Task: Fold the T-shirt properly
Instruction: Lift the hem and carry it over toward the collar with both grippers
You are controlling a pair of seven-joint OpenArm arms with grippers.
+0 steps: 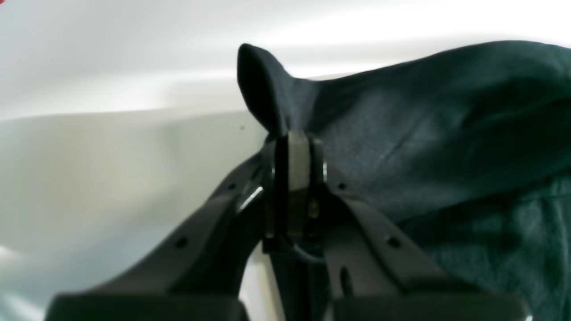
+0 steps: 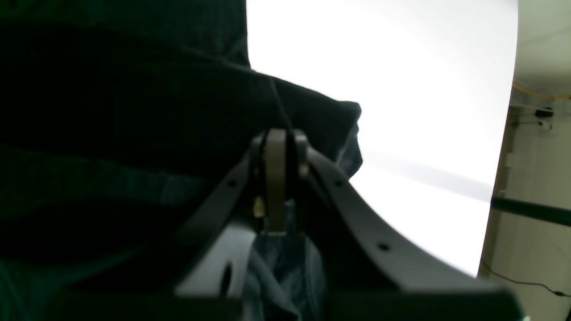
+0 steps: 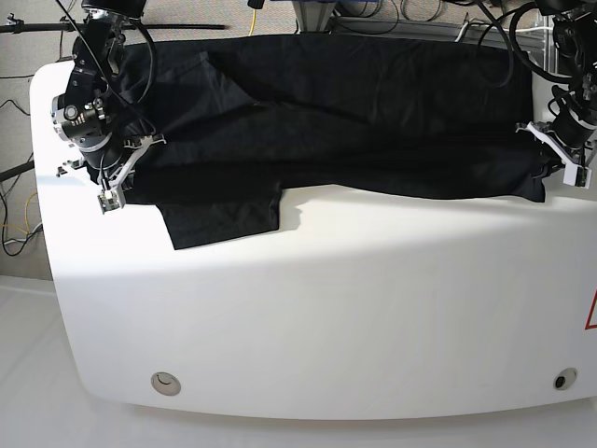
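2 grippers pinch the T-shirt (image 3: pixel 345 121), which lies along the far half of the white table (image 3: pixel 326 308): the left gripper (image 1: pixel 292 138) is clenched on a raised corner of cloth, the right gripper (image 2: pixel 281 133) likewise on the opposite edge. The step in hand looks like a lengthwise fold; the next move calls for both grippers opening, letting go of the pinched edge.

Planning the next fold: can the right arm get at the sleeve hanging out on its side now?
Probably not yet. The right gripper has its jaws shut on the T-shirt edge; the sleeve lies flat beside it, nothing covering it, so it must let go first.
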